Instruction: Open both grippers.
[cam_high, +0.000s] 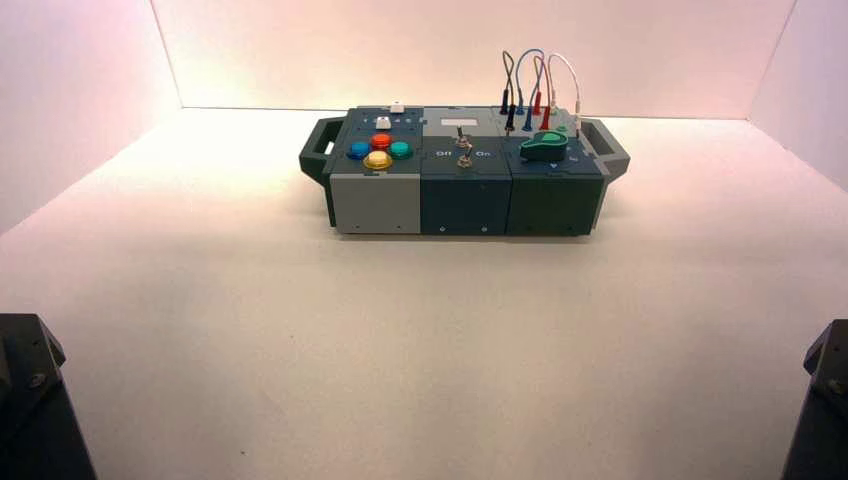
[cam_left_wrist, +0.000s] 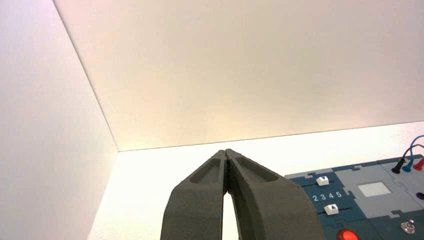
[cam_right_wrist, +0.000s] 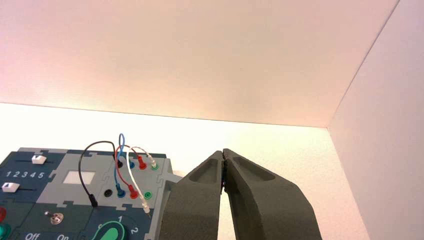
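**Both hands closed, nothing opened yet**

The first step of the task is not yet done. The left dark grey hand (cam_left_wrist: 227, 151) is seen in its own wrist view with its two fingers pressed together at the tips. Nothing is held between them. The right dark grey hand (cam_right_wrist: 223, 151) is seen the same way in its wrist view, with the tips touching and nothing held.

Both arms are parked low and well back from the box. Only their dark bases are seen in the bottom corners of the high view. The hands are held up in the air, pointed toward the back wall, near no part of the box.

The next move is judged to be simple. The fingers of each hand need to be spread apart. No reaching is called for, and nothing is in the way.

The dark blue-green box with grey handles (cam_high: 465, 190) is set on the white desk (cam_high: 400, 350), far from both hands. A group of round buttons, red (cam_high: 381, 140), blue (cam_high: 359, 150), green (cam_high: 400, 149) and yellow (cam_high: 377, 159), is seen on its left part. Two small metal switches (cam_high: 463, 148) are in the middle. A green knob (cam_high: 543, 146) and thin looped wires (cam_high: 535, 85) are on its right part.
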